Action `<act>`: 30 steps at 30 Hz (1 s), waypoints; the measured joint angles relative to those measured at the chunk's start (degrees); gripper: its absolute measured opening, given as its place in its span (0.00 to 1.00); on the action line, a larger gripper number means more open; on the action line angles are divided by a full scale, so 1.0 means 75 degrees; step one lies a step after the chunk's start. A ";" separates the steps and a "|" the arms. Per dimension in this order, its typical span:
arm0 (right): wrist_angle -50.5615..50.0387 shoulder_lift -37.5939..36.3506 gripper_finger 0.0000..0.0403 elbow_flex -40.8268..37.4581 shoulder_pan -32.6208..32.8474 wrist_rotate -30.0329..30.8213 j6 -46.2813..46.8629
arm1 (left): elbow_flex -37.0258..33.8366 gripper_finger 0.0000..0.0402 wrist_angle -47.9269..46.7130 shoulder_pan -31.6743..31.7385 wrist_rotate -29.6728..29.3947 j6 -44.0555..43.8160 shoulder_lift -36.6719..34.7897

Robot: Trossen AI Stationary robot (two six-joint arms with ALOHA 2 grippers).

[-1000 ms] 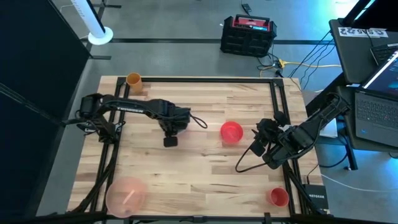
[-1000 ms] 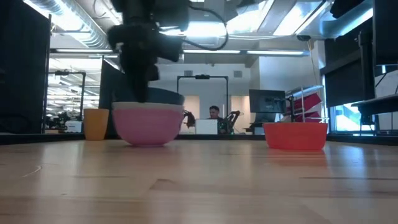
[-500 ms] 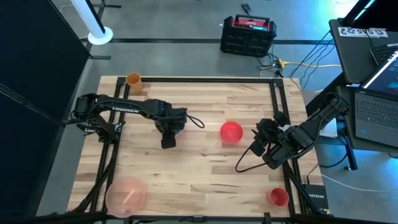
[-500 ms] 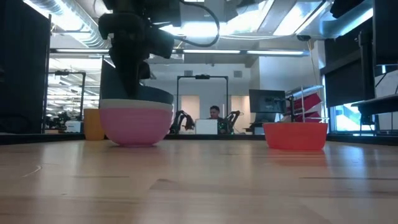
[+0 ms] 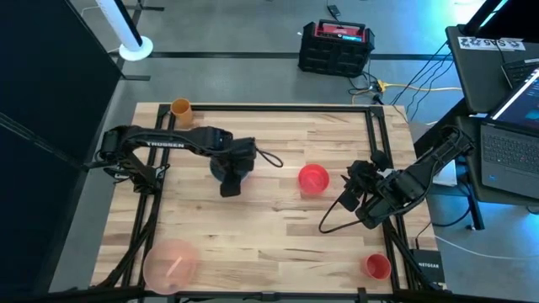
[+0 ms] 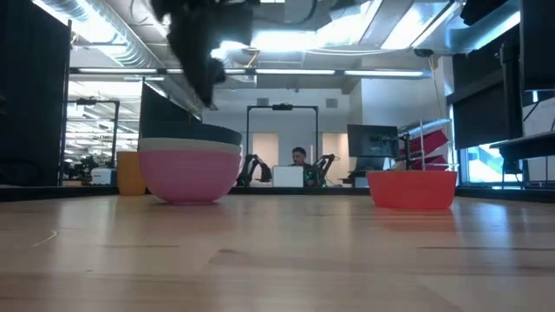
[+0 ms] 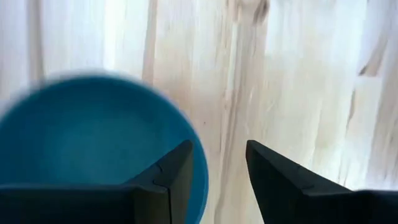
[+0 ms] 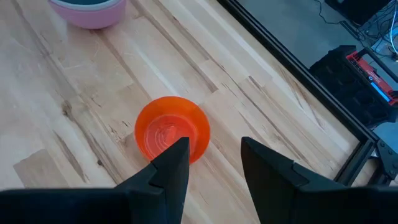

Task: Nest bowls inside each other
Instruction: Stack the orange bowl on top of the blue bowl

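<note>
A pink bowl [image 6: 191,178] stands on the table left of centre. A white bowl [image 6: 189,144] sits in it, and a dark blue bowl [image 7: 93,143] sits inside the white one. My left gripper [image 6: 206,97] hangs open just above this stack [image 5: 224,167], clear of it; in its wrist view its fingers [image 7: 217,177] stand over the blue rim's edge. A red bowl [image 5: 313,178] stands alone at centre right. My right gripper [image 8: 214,165] waits open above the table, on the right-edge side of the red bowl [image 8: 172,130]. The translucent pale-pink bowl [image 5: 173,261] rests at the near left corner.
An orange cup [image 5: 181,108] stands at the far left corner and a small red cup [image 5: 376,266] at the near right. Black rails [image 5: 370,135] run along the table's edges. Bare wood lies between the stack and the red bowl.
My left gripper has opened and risen straight up off the stack. The blue bowl, tilted on the rim before, now sits level in the white one. The stack has shifted slightly toward the orange cup.
</note>
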 joint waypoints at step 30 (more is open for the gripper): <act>0.5728 0.1212 0.33 -0.2572 -0.5328 -0.6341 -0.7438 | 0.1223 0.33 -0.1676 0.0103 -0.0669 -0.0438 -0.1196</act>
